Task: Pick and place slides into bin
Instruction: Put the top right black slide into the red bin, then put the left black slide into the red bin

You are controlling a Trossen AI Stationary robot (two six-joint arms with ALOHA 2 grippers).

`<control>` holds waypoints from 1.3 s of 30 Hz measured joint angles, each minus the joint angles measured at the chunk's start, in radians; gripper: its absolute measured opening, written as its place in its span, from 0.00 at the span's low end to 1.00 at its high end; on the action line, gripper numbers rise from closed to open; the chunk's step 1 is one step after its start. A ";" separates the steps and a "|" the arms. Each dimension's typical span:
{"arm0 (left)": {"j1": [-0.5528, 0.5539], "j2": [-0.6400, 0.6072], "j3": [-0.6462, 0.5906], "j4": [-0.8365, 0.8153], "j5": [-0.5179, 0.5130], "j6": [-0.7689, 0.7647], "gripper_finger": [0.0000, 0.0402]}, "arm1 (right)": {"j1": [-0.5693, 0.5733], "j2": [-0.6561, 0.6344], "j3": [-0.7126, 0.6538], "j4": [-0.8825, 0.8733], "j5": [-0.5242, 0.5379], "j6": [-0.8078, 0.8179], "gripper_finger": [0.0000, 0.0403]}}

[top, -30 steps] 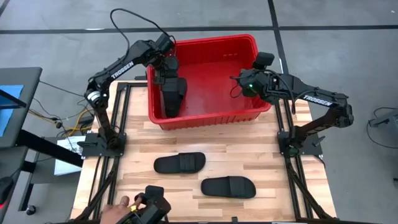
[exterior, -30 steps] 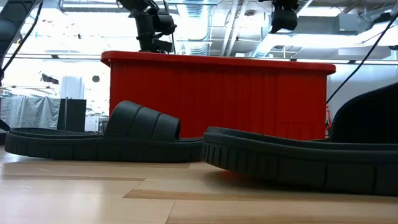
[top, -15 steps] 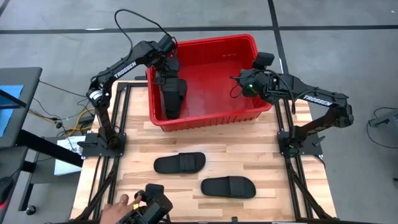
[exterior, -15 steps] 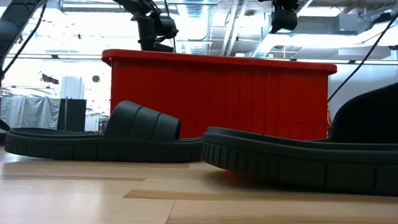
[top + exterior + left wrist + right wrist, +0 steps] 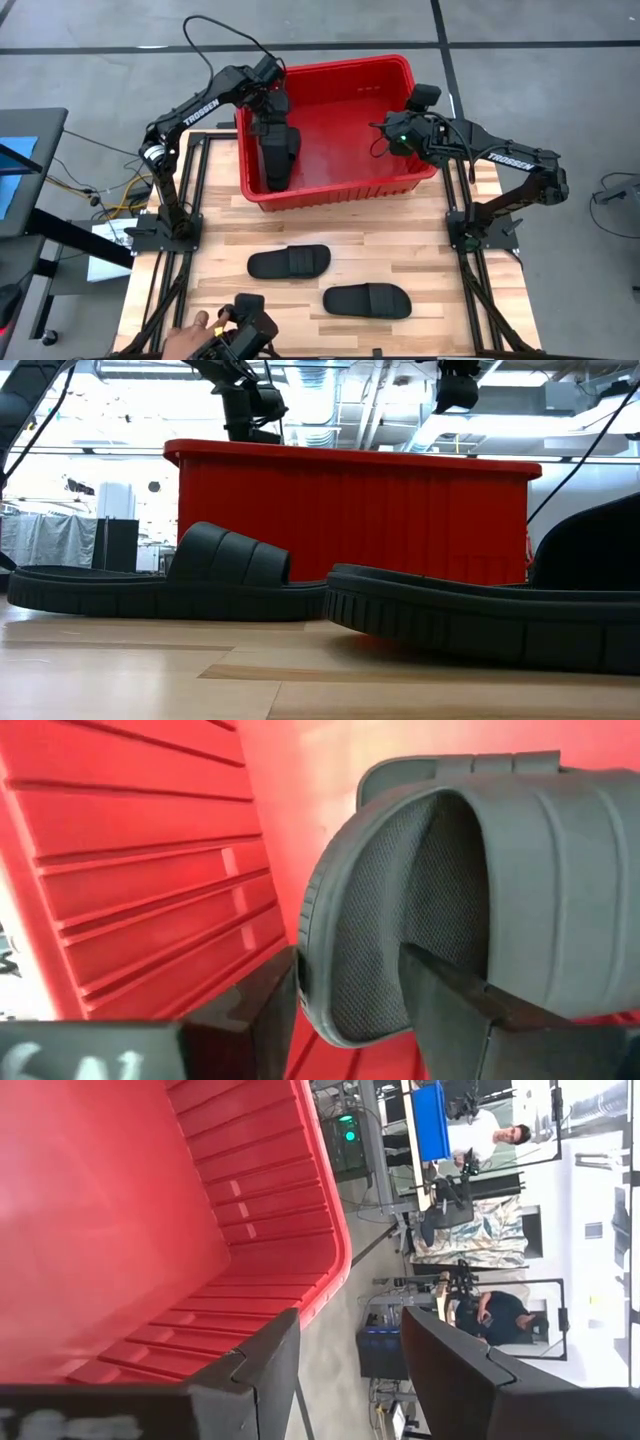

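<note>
Left gripper [image 5: 272, 118] is down inside the bin [image 5: 330, 66] at its left wall, fingers pinched on the edge of a slide [image 5: 278, 155], one finger [image 5: 455, 1000] tucked under the strap and the other outside the sole in the wrist view; from above that slide stands on end against the wall, so it reads as in the bin but not yet let go; right gripper [image 5: 392, 135] hangs over the bin's right rim, fingers spread with nothing between them, its wrist view showing only bare red wall and the room beyond, where people stand; two more slides lie flat on the table, well apart from the bin, one [image 5: 289, 262] nearer the left side and one [image 5: 367, 300] nearer the front, both straps up; at table height they fill the foreground with the red wall rising behind them; a fourth slide already lies in the bin, just beside the held one, and the rest of the bin floor looks bare red; a person's hand [image 5: 197, 325] shows at the front table edge beside a dark device; so my read is one slide nearly delivered, a release wanted next, and at least two full pick-and-place rounds left; about half done.
</note>
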 joint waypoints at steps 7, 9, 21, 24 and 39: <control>0.007 0.000 0.000 0.026 -0.021 -0.054 0.41 | 0.000 0.000 0.000 0.000 -0.017 0.000 0.43; 0.011 0.000 0.000 0.025 -0.022 -0.058 0.41 | 0.000 0.000 0.000 0.000 -0.018 0.000 0.43; 0.015 0.000 0.000 0.025 -0.031 -0.061 0.41 | 0.000 0.000 0.000 0.000 -0.018 0.000 0.44; 0.015 0.000 0.000 0.024 -0.031 -0.061 0.41 | 0.000 0.000 0.000 0.000 -0.018 0.000 0.44; 0.014 -0.105 0.000 0.107 0.053 -0.203 0.41 | 0.000 -0.002 0.000 0.001 -0.020 0.048 0.41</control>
